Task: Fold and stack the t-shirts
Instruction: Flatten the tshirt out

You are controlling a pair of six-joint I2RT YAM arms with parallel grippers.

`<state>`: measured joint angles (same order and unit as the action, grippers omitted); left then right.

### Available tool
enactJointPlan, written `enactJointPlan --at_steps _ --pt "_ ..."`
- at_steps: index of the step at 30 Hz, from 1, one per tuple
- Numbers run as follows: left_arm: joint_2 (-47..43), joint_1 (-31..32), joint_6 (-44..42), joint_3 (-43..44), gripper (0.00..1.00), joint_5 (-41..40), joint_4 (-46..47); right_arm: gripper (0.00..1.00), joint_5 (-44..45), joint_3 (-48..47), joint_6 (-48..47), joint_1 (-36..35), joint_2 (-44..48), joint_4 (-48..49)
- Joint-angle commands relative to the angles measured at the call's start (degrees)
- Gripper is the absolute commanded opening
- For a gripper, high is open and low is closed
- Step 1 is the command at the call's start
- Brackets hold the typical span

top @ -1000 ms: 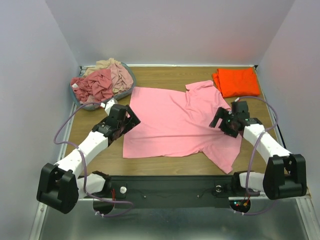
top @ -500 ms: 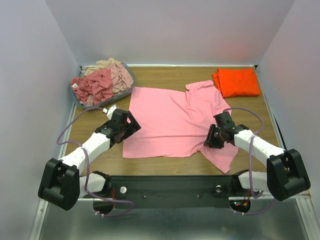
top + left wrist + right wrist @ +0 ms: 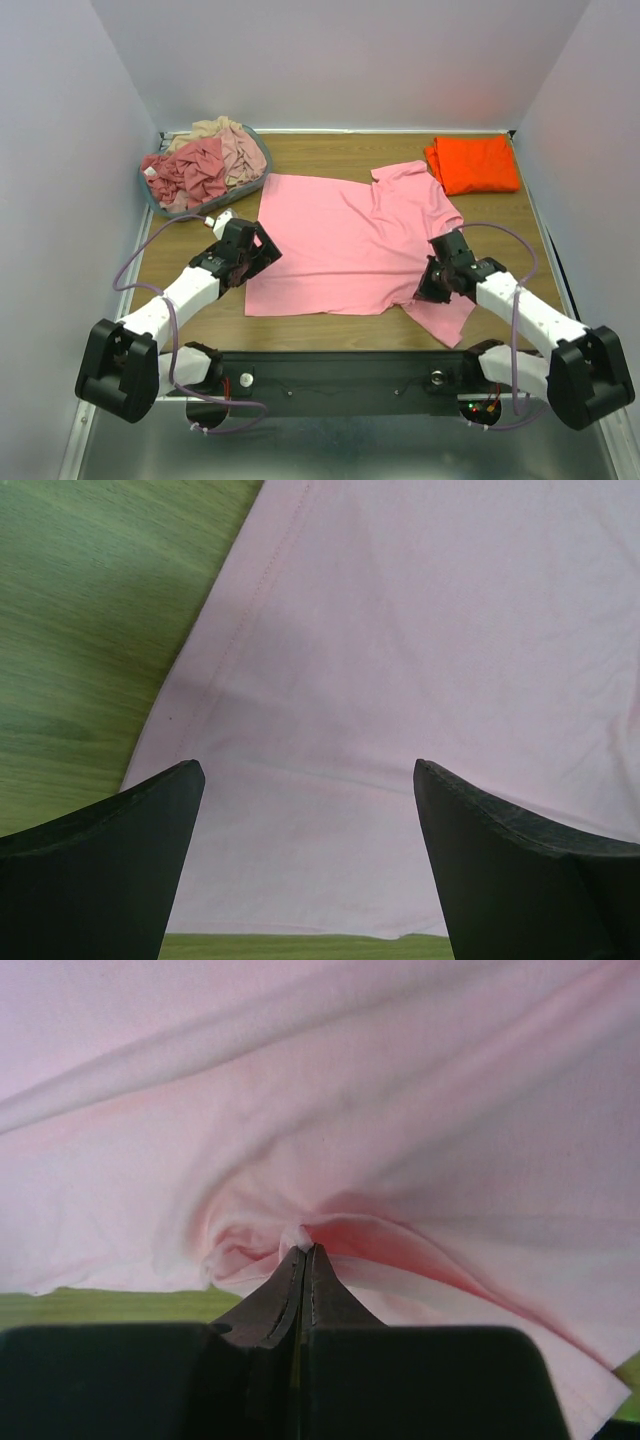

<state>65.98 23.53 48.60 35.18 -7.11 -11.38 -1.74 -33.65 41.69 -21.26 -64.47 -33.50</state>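
Observation:
A light pink t-shirt (image 3: 345, 245) lies spread flat on the wooden table (image 3: 330, 148). A folded bright orange t-shirt (image 3: 473, 163) rests at the back right. My right gripper (image 3: 424, 290) is shut on a pinch of the pink t-shirt (image 3: 330, 1140) near its lower right sleeve, and cloth bunches at the closed tips (image 3: 303, 1248). My left gripper (image 3: 262, 250) hovers open over the shirt's lower left corner (image 3: 400, 680), with pink cloth showing between its two dark fingers (image 3: 110, 860).
A grey-blue oval basket (image 3: 256, 185) at the back left holds crumpled dusty rose and beige shirts (image 3: 205, 160). Grey walls close in the table on three sides. Bare wood (image 3: 80, 620) shows left of the pink shirt's hem.
My right gripper moved down toward the near edge onto the pink shirt's lower right part and closed on the cloth. My left gripper shifted slightly and stayed open.

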Motion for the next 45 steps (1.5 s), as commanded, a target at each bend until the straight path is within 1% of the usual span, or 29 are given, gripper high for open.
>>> enactJointPlan --at_steps 1,4,5,9,14,17,18,20,21,23,24,26,27,28,29,30,31,32,33,34,35,37,38,40,41,42,43,44,45 --pt "-1.8 0.1 0.1 -1.1 0.98 -0.6 1.3 0.00 0.4 1.8 5.5 -1.9 5.7 -4.6" --pt "-2.1 0.1 -0.1 -0.9 0.98 -0.9 1.2 0.00 -4.3 6.2 11.6 -3.8 10.6 -4.8" --pt "-2.3 0.1 -0.1 -0.9 0.98 -1.1 1.2 0.00 -5.1 8.8 15.1 -4.4 11.6 -4.8" --pt "-2.1 0.1 -0.2 -0.9 0.98 -1.4 1.1 0.00 -7.8 13.1 22.4 -8.7 17.6 -3.9" --pt "-1.6 0.1 -0.2 -0.5 0.98 -1.9 0.7 0.00 -15.1 15.3 25.5 -12.7 18.9 -2.5" --pt "-1.5 0.1 -0.3 -0.1 0.98 -2.1 0.5 0.09 -17.9 14.1 24.6 -14.2 17.5 -0.4" --pt "-1.6 0.1 -0.3 0.0 0.98 -2.3 0.3 0.19 -18.1 13.2 24.0 -14.5 17.3 -0.6" --pt "-1.8 0.1 -0.3 0.2 0.98 -2.6 -0.1 0.23 -20.2 10.7 23.4 -15.0 17.2 -0.5" --pt "-1.8 0.1 -0.3 0.4 0.98 -2.9 -0.5 0.32 -21.4 10.2 22.6 -15.5 17.1 -0.6" --pt "-1.8 0.1 -0.3 0.6 0.98 -3.4 -0.6 0.42 -24.0 8.9 21.3 -15.7 16.9 -1.6" --pt "-1.7 0.1 -0.3 0.8 0.99 -3.4 -0.6 0.50 -25.1 8.7 20.4 -15.7 17.0 -1.8" --pt "-1.4 0.1 -0.6 1.3 0.98 -3.5 -0.8 0.57 -28.6 8.7 18.4 -15.7 17.6 -2.5" --pt "-0.9 0.1 -0.9 1.6 0.98 -3.5 -0.8 0.65 -29.1 7.6 17.2 -15.7 18.0 -2.7" --pt "-0.8 0.1 -1.0 1.8 0.99 -3.6 -1.0 0.71 -27.8 6.7 15.5 -15.8 18.4 -4.5" --pt "-0.4 0.1 -1.1 2.0 0.98 -3.5 -1.0 0.91 -26.2 3.5 14.4 -15.7 18.5 -5.5" --pt "-0.2 0.1 -1.3 2.1 0.98 -3.5 -0.9 1.00 -23.9 1.9 12.6 -15.7 18.4 -7.8" --pt "-0.2 0.1 -1.4 2.3 0.98 -3.4 -0.5 1.00 -21.5 0.1 11.8 -15.7 17.3 -8.9" --pt "0.4 0.2 -1.6 2.9 0.98 -3.2 -0.4 1.00 -16.3 -1.4 11.0 -15.7 16.3 -10.0" --pt "0.6 0.1 -2.4 3.4 0.99 -2.8 0.1 1.00 -13.4 -4.5 9.8 -15.7 15.0 -11.8" --pt "1.1 0.1 -2.6 4.1 0.98 -2.5 0.2 1.00 -10.6 -6.1 9.1 -15.7 12.9 -12.3" --pt "2.3 0.1 -3.1 6.1 0.98 -1.8 0.2 1.00 -5.3 -7.9 8.2 -15.7 8.8 -12.7" --pt "3.8 0.1 -5.0 10.1 0.98 -1.0 0.3 1.00 1.4 -14.8 6.0 -15.5 3.8 -13.4" --pt "5.3 0.1 -5.7 11.6 0.98 -1.1 0.3 1.00 8.8 -17.4 4.8 -14.5 -0.9 -13.4" --pt "7.4 0.1 -7.2 14.5 0.98 -1.8 0.8 1.00 16.8 -22.1 4.2 -12.2 -5.6 -13.3" --pt "8.6 0.1 -8.6 17.9 0.98 -2.9 0.7 1.00 22.7 -27.0 3.1 -10.7 -8.5 -13.1" --pt "11.3 0.1 -9.6 19.6 0.98 -3.0 0.7 1.00 24.1 -29.3 0.1 -6.1 -14.1 -11.8" --pt "12.9 0.1 -10.6 21.3 0.99 -2.9 1.0 1.00 24.9 -32.1 -0.6 -3.4 -17.8 -11.4" --pt "16.3 0.1 -11.9 24.6 0.98 -2.7 1.1 1.00 22.3 -36.8 -1.9 -0.7 -20.9 -10.8" --pt "18.0 0.1 -12.9 26.3 0.98 -2.7 0.9 1.00 20.7 -39.4 -4.7 3.5 -27.0 -8.3"
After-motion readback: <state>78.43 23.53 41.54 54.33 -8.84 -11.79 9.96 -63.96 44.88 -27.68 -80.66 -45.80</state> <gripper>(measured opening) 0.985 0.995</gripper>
